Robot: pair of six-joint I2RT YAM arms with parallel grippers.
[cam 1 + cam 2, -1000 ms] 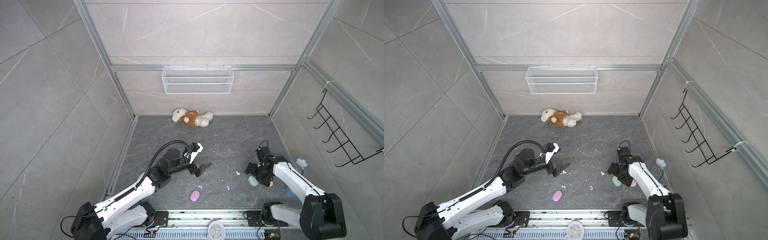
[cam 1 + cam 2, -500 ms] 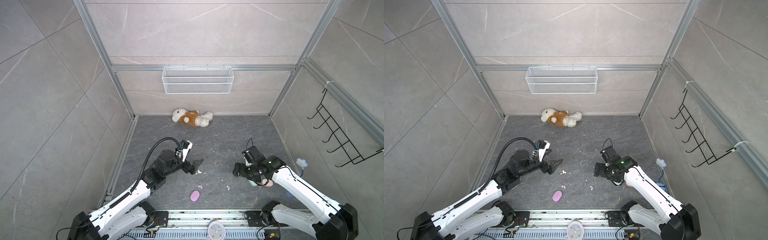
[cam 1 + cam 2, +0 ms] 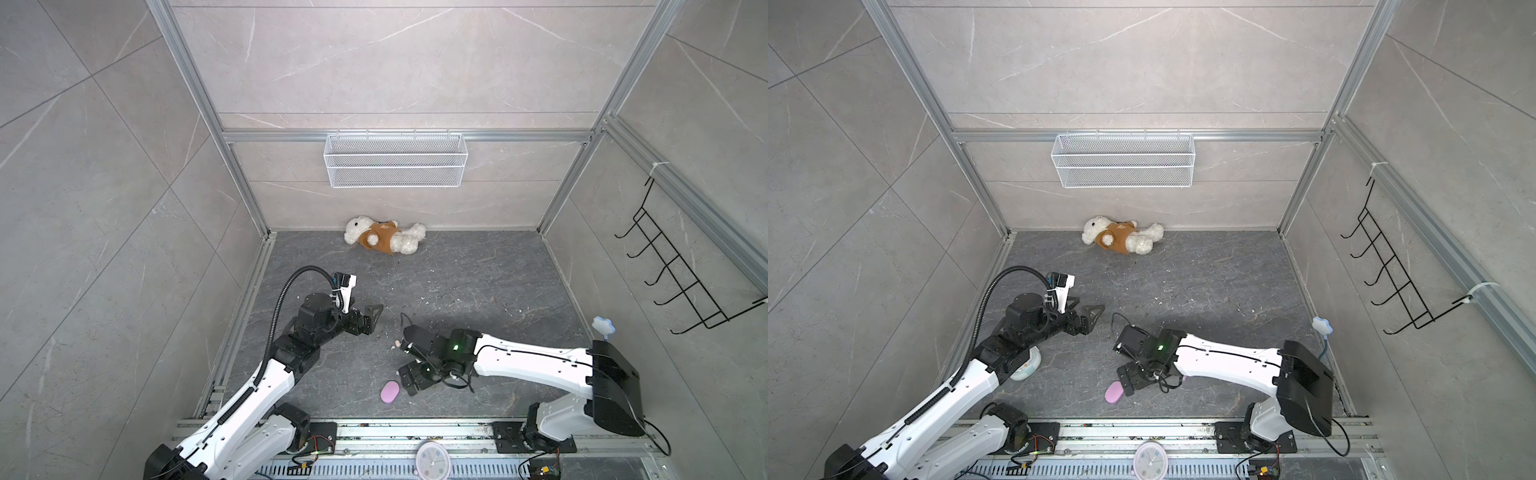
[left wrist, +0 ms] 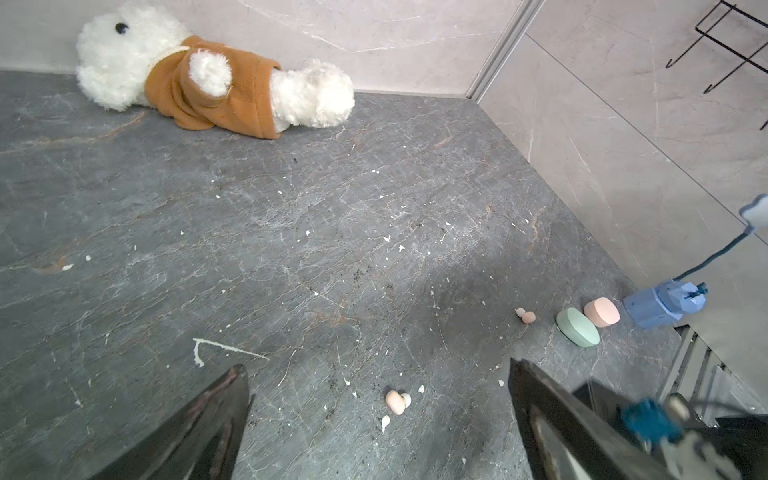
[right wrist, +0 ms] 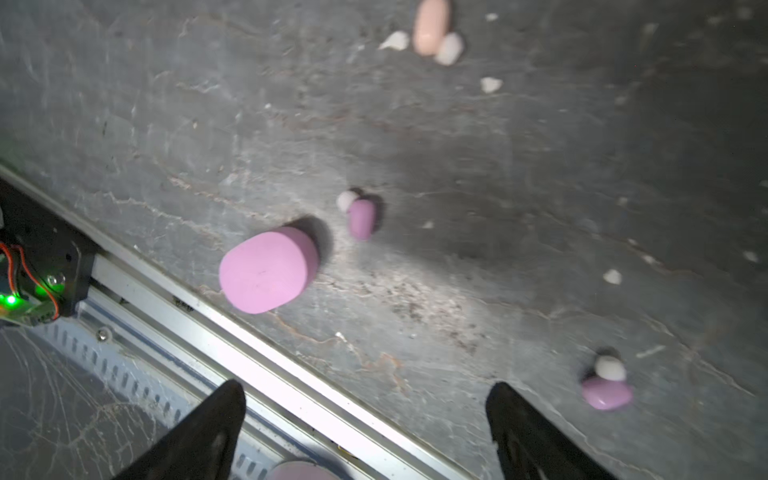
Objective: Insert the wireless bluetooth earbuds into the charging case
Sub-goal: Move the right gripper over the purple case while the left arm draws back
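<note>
Had cased nothing yet: hovered with left gripper [image 4: 376, 368] and right gripper [image 5: 365, 388] spread wide and empty, lilac earbuds [image 5: 361, 218] loose on the floor [image 5: 519, 187] near the closed-looking lilac case [image 5: 268, 270], peach earbud [image 5: 431, 27] beyond.

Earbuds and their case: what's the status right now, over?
Left gripper and right gripper open, empty. Lilac earbuds loose on floor by lilac case, not inserted. Peach earbud and white specks nearby.

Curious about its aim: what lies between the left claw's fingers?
A peach earbud on the floor, framed by the open left gripper (left wrist view).
</note>
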